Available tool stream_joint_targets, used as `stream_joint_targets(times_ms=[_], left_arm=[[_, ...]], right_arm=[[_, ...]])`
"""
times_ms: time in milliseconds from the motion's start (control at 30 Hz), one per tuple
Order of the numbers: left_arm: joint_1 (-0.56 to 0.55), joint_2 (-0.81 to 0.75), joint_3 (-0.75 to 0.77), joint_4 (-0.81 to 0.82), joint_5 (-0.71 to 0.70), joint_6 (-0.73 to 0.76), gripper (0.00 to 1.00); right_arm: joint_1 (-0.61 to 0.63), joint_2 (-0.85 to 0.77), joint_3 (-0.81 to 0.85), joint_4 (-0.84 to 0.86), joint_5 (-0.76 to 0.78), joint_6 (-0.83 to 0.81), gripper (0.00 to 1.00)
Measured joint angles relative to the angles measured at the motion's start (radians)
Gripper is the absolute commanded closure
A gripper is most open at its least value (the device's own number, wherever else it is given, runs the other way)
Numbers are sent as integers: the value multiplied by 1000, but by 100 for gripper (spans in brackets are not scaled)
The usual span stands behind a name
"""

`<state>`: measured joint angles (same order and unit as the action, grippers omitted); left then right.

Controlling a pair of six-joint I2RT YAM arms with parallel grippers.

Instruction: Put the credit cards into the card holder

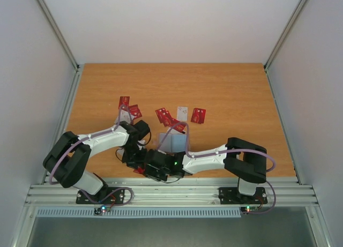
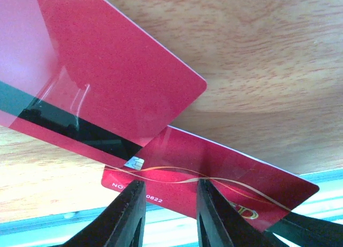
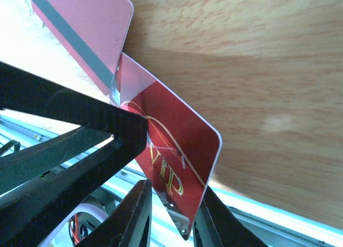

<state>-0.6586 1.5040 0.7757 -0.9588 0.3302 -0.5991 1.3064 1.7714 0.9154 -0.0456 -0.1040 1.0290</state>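
A red credit card with gold VIP lettering [image 3: 182, 150] lies at the table's front edge, one corner hanging past it. A second red card with a black stripe [image 2: 107, 70] overlaps it. My left gripper [image 2: 169, 204] stands open over the VIP card [image 2: 214, 172], one of its fingers [image 3: 107, 124] touching the card's face. My right gripper [image 3: 176, 204] is open too, with the overhanging corner in the gap between its fingers. Both grippers meet at the front edge [image 1: 142, 164]. The card holder [image 1: 172, 142] lies open just behind them, blue-grey inside up.
More red cards [image 1: 163, 115] and a white one [image 1: 182, 113] lie scattered mid-table, with others to their left [image 1: 124, 102] and right [image 1: 199, 115]. A metal rail [image 1: 171, 193] runs along the table's front edge, close under both grippers.
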Motion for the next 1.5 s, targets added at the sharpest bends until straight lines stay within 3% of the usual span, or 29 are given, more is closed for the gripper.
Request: stream_joint_targets(times_ms=[433, 667, 1167, 1367, 1500], left_arm=[[25, -15, 10, -5, 23, 1, 72], [36, -37, 35, -23, 22, 4, 71], [65, -157, 214, -101, -20, 119, 49], [83, -247, 306, -110, -24, 212, 39], [93, -267, 404, -119, -14, 278, 24]], right_arm=[[-22, -4, 17, -10, 18, -26, 98], [-34, -32, 31, -39, 18, -35, 99], [-106, -221, 36, -253, -29, -162, 99], [-241, -347, 44, -366, -178, -344, 99], [-340, -408, 104, -499, -291, -516, 99]])
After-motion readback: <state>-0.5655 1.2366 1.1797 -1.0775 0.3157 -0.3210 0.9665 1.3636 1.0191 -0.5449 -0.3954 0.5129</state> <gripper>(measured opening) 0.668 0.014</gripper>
